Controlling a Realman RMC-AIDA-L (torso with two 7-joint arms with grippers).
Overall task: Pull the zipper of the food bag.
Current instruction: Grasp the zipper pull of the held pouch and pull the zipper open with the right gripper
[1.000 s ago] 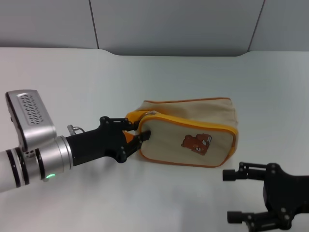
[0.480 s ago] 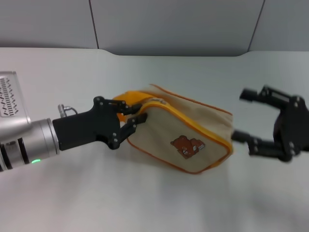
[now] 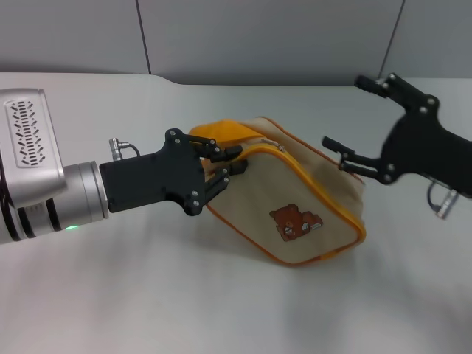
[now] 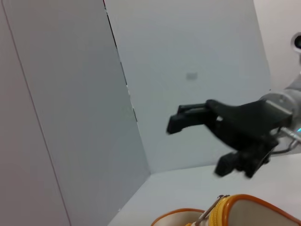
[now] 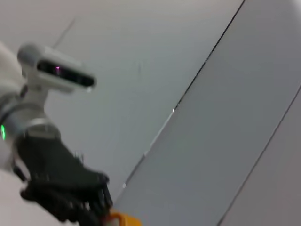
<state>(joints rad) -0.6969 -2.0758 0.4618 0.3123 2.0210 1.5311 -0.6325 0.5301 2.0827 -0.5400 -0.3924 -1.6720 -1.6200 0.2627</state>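
The beige food bag (image 3: 302,199) with orange piping and a brown bear print hangs tilted, its left end raised. My left gripper (image 3: 223,167) is shut on that end at the orange strap (image 3: 217,133). The zipper (image 3: 291,158) runs along the orange-trimmed top edge. Its silver pull tab (image 4: 211,214) shows in the left wrist view beside the orange trim. My right gripper (image 3: 344,110) is open and empty in the air, just above and behind the bag's right end, not touching it. It also shows in the left wrist view (image 4: 195,141).
The white table (image 3: 147,295) runs back to grey wall panels (image 3: 258,37). The right wrist view shows my left gripper (image 5: 70,197) and a bit of orange trim (image 5: 120,219) against the wall.
My left gripper has lifted the bag's strap end, tilting the bag. My right gripper rose from the front right to above the bag's right end.
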